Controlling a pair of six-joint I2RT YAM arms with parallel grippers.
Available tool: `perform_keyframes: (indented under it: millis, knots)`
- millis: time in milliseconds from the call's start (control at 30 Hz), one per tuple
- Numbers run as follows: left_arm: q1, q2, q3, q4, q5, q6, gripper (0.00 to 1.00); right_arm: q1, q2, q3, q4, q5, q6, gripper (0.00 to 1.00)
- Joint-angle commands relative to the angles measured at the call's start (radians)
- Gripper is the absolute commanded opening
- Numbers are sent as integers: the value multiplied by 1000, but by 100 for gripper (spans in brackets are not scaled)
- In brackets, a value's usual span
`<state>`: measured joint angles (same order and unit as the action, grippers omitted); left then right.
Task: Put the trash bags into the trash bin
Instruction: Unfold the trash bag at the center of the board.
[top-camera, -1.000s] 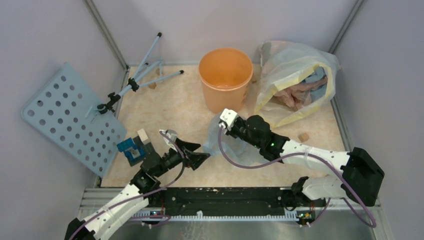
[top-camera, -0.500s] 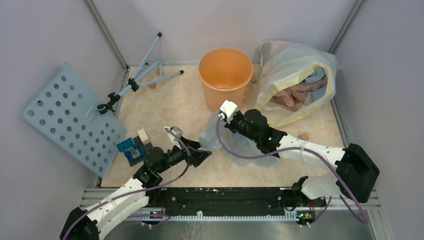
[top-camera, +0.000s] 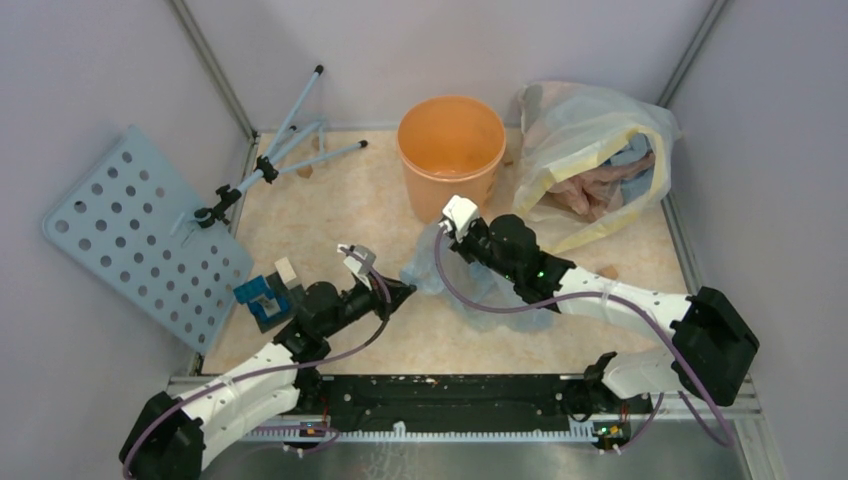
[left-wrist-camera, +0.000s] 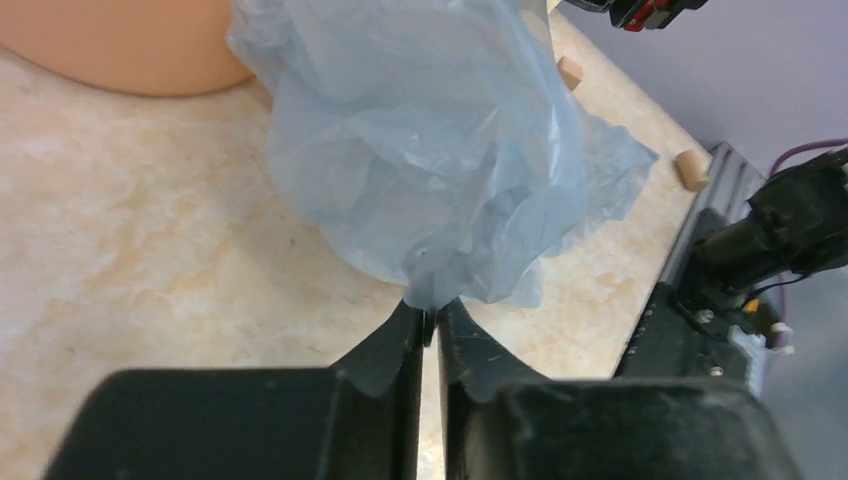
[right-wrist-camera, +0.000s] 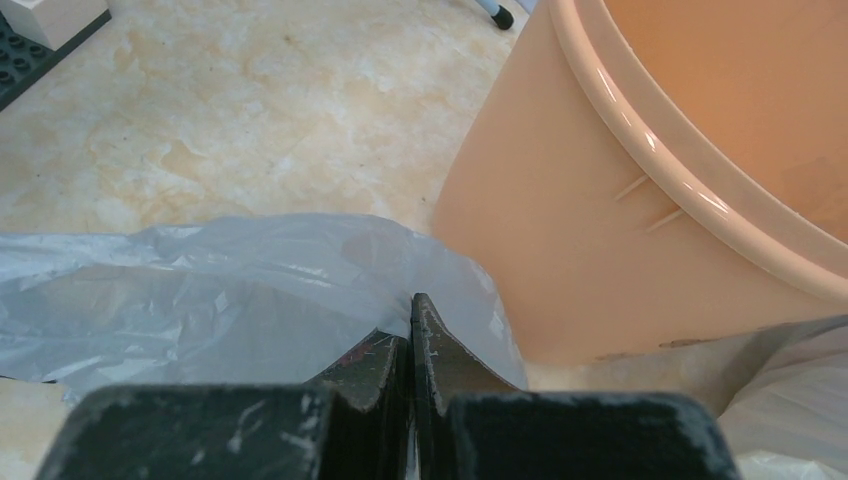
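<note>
left hand (left-wrist-camera: 428, 315), right hand (right-wrist-camera: 411, 312) pinching trash bag (left-wrist-camera: 430, 150), grips seemingly hidden overhead

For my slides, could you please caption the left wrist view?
Left tool shut on the thin, crinkly grey-blue plastic bag beside the round orange plastic bucket.

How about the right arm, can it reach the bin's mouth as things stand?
Probably yes. The right end effector, shut on the bag, sits beside the bin with nothing between; it must rise over the rim. The left end effector also pinches the bag and may drag.
</note>
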<state>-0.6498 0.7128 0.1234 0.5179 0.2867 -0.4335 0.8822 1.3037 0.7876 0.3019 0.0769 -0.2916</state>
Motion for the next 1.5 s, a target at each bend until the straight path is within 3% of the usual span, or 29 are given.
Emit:
perform_keyframes:
  millis: [0,367,500,567,667,800,933,1033,1133,1267,1467]
  knots:
    - [-1,-4,104,-63,-31,41,1,-14,-17,36,26,4,3,0]
    - [-1,62,457,-755,-85,8,0,-51,-22,71,-15,321,-192,0]
    - [-2,79,556,-903,-92,-1,0,-68,-47,43,14,400,-231,0]
    - [-1,76,586,-927,-73,4,0,-68,-59,38,7,407,-235,0]
    - [-1,76,614,-961,-74,10,0,-67,-86,32,-11,398,-216,16]
    - [-1,74,622,-938,-22,12,0,-68,-158,10,-52,292,-164,25]
    - [-1,74,607,-875,36,-7,0,-68,-254,-36,-95,138,-126,52]
    - [-1,78,603,-854,44,-13,0,-66,-327,-66,-152,63,-81,62]
    - [-1,89,606,-846,37,-7,0,-66,-398,-107,-173,39,-18,66]
    - [-1,94,600,-834,10,3,0,-66,-503,-210,-80,64,173,66]
    - [0,88,597,-818,-7,19,0,-65,-602,-260,-99,-3,399,57]
